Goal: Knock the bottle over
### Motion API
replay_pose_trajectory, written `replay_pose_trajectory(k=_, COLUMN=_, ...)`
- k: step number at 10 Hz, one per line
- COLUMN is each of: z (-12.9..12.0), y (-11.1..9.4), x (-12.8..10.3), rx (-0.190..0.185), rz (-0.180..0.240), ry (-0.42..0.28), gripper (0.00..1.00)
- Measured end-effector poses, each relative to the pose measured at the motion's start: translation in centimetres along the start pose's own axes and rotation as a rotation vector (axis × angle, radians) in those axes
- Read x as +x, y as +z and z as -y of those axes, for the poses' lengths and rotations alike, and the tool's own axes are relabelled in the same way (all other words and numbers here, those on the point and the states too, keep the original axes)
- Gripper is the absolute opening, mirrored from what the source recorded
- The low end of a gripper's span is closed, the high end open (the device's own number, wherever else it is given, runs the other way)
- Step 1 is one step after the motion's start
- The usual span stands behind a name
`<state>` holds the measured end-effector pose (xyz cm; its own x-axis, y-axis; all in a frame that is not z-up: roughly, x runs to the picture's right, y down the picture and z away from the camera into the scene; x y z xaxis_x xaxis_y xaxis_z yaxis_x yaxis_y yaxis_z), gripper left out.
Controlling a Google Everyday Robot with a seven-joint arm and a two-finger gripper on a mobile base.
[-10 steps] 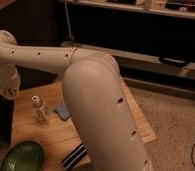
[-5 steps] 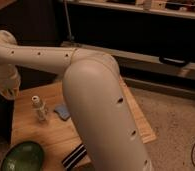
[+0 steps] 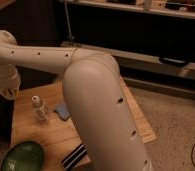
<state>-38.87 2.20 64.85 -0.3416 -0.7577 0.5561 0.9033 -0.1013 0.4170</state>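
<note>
The bottle is small, slim and clear with a pale round cap. It stands upright on the left part of the wooden table. My white arm reaches from the foreground up and to the left, then bends down at the far left. The gripper is at the end of that bend, to the upper left of the bottle and apart from it, above the table's left edge. Most of the gripper is hidden by the wrist.
A blue flat object lies just right of the bottle. A green bowl sits at the table's front left. A black-and-white striped item lies at the front edge. My arm's large link covers the table's right half. Dark shelving stands behind.
</note>
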Motion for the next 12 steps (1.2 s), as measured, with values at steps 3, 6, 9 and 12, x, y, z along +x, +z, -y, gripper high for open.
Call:
replay_pose_trajectory(k=3, z=-3.5, y=-2.5, x=0.0, rx=0.107, rz=-0.02, ry=0.035, gripper=0.0)
replay_pose_trajectory(k=6, z=-10.5, y=-6.6, x=-2.2, rx=0.293, rz=-0.096, ry=0.044, gripper=0.0)
replay_pose_trajectory(k=9, z=-17.4, y=-10.4, x=-5.6, rx=0.399, rz=-0.15, ry=0.02, gripper=0.0)
replay_pose_trajectory(k=12, z=-20.8, y=-11.3, x=-7.8, rx=0.374, rz=-0.152, ry=-0.019, gripper=0.0)
